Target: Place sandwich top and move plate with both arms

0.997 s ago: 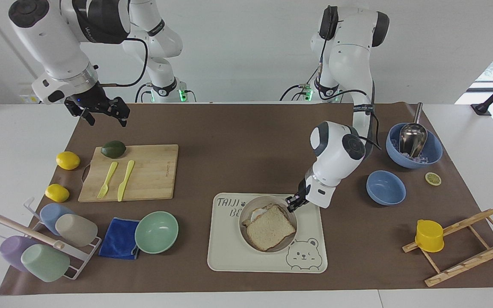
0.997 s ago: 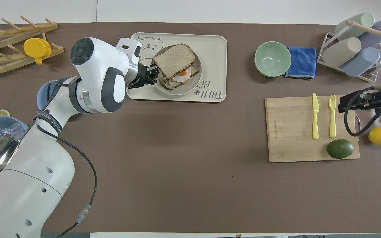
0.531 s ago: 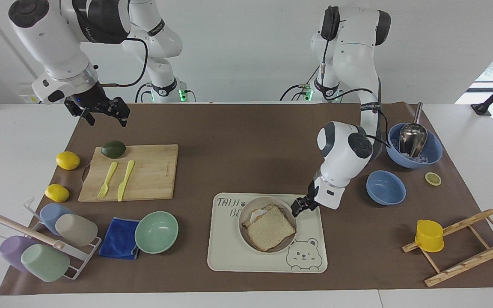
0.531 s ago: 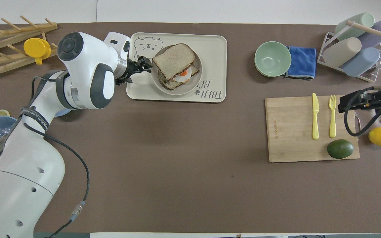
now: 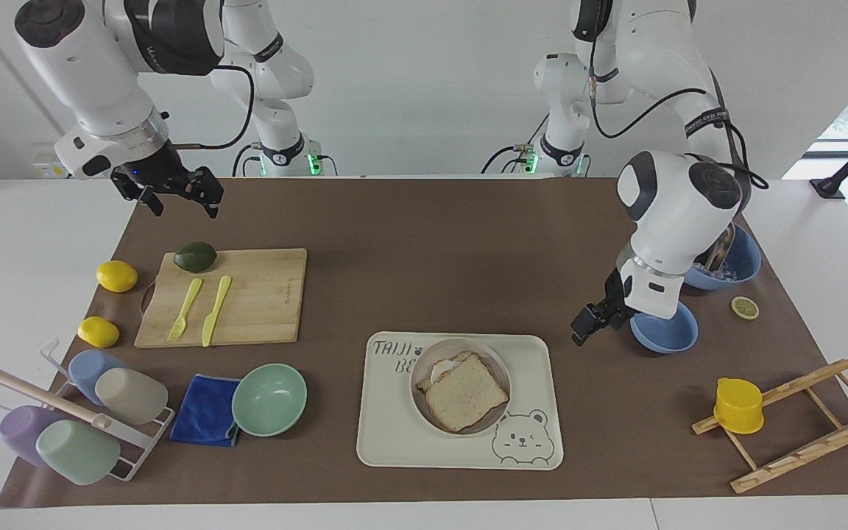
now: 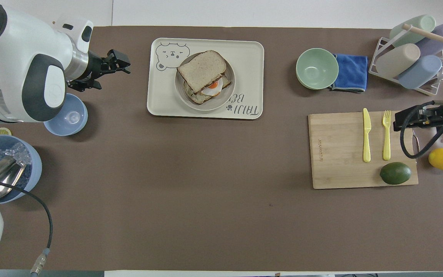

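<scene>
The sandwich top [image 5: 466, 392] lies on the toast with the fried egg [image 6: 214, 86], on the plate [image 5: 468, 341]. It also shows in the overhead view [image 6: 202, 69], where it sits askew on the lower slice. The plate [image 6: 206, 109] stands on the cream bear-print tray [image 5: 394, 442]. My left gripper [image 5: 587, 327] is open and empty. It hangs over the brown mat between the tray and a small blue bowl [image 5: 670, 335], clear of the plate, and also shows in the overhead view [image 6: 119, 63]. My right gripper [image 5: 177, 195] is open and waits over the mat's corner near the cutting board.
A cutting board [image 5: 255, 302] holds a yellow fork, a yellow knife and an avocado [image 5: 195, 256]. Two lemons lie beside it. A mint-green bowl [image 5: 269, 400], a blue cloth and a cup rack [image 5: 78, 419] stand toward the right arm's end. A big blue bowl with a scoop [image 6: 2, 173] and a wooden rack [image 5: 799, 419] are at the left arm's end.
My left gripper has drawn away from the plate's rim toward the left arm's end and risen. The bread slice stays on the sandwich. The right arm has not moved.
</scene>
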Tool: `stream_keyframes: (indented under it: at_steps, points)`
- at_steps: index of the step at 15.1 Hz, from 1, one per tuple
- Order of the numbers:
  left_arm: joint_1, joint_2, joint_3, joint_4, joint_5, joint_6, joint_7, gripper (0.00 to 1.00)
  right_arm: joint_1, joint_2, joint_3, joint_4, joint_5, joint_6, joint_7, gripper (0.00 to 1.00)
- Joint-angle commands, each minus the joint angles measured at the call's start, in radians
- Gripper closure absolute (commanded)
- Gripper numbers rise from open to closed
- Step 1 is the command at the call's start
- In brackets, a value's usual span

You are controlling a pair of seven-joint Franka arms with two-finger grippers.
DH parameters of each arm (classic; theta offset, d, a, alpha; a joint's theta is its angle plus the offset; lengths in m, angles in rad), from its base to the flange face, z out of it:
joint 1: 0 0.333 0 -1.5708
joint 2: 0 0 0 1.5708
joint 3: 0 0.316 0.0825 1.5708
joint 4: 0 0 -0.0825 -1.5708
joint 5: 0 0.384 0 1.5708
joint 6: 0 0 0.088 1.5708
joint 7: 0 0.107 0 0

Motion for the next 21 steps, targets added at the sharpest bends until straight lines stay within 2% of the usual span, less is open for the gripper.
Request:
stream_keyframes:
  at_steps: [1,6,10,14,16,19,21]
  points:
    - [0.0,-0.044,0.017,-0.019,0.074,-0.06,0.005,0.0,-0.017,-0.019,0.006,-0.015,0.021,-0.004,-0.029,0.0]
    - [0.0,-0.137,0.049,-0.019,0.119,-0.216,0.074,0.0,-0.017,-0.017,0.006,-0.015,0.021,-0.004,-0.029,0.0]
    - [-0.013,-0.257,0.109,-0.022,0.125,-0.385,0.207,0.0,-0.017,-0.019,0.006,-0.015,0.021,-0.004,-0.029,0.0]
    - [0.003,-0.355,0.103,-0.027,0.17,-0.537,0.293,0.0,-0.017,-0.019,0.006,-0.015,0.021,-0.004,-0.029,0.0]
    - [0.058,-0.375,0.054,-0.027,0.171,-0.594,0.312,0.0,-0.017,-0.019,0.006,-0.015,0.021,-0.004,-0.029,0.0]
    - [0.228,-0.403,-0.145,-0.056,0.171,-0.655,0.312,0.0,-0.017,-0.019,0.006,-0.015,0.021,-0.004,-0.029,0.0]
    - [0.239,-0.427,-0.161,-0.108,0.17,-0.633,0.313,0.0,-0.017,-0.019,0.006,-0.015,0.021,-0.004,-0.029,0.0]
